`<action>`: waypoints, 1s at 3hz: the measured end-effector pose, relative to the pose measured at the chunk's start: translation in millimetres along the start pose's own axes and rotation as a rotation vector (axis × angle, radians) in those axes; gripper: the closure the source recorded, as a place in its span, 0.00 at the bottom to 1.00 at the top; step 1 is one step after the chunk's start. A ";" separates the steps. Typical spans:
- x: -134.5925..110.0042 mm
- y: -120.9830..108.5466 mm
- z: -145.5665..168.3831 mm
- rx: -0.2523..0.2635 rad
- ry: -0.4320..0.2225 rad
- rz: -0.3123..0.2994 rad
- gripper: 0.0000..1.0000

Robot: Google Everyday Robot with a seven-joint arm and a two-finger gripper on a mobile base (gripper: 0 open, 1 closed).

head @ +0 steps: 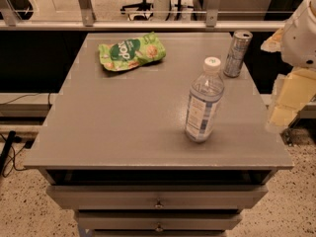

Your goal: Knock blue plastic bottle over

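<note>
1. blue plastic bottle [204, 102] stands upright on the grey table top [123, 117], right of centre and closer to the front edge than the back. white cap is on, pale blue-and-white label wraps the body.
2. silver can [237, 53] stands upright behind the bottle, near the back right corner of the table top. it is apart from the bottle, not touching.
3. green snack bag [131, 51] lies flat at the back, left of centre, well apart from bottle and can.
4. gripper [282, 113] is at the right edge of the view, just off the table's right side and roughly level with the bottle. bare table top lies between it and the bottle, no contact.
5. gripper state: wide open. the pale yellowish blocks there are probably its body, partly cut off by the frame edge.
6. white arm section [302, 28] sits above the gripper in the top right corner.
7. drawers [158, 197] with small knobs sit under the table top, and a speckled floor [19, 206] is below.
8. dark cable [9, 149] lies on the floor at left, and a metal rail [148, 24] runs behind the table.
</note>
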State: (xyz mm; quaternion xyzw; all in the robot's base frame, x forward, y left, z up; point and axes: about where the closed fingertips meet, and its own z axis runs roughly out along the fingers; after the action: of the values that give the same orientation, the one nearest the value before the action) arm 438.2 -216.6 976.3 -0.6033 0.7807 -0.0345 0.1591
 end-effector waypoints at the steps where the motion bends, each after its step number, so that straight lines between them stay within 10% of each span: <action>1: 0.0 0.0 0.0 0.000 0.000 0.000 0.00; 3: -9.1 -13.9 33.6 -0.037 -0.236 0.018 0.00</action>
State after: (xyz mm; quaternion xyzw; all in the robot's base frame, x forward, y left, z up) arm 462.8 -207.0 949.7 -0.5991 0.7623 0.0528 0.2391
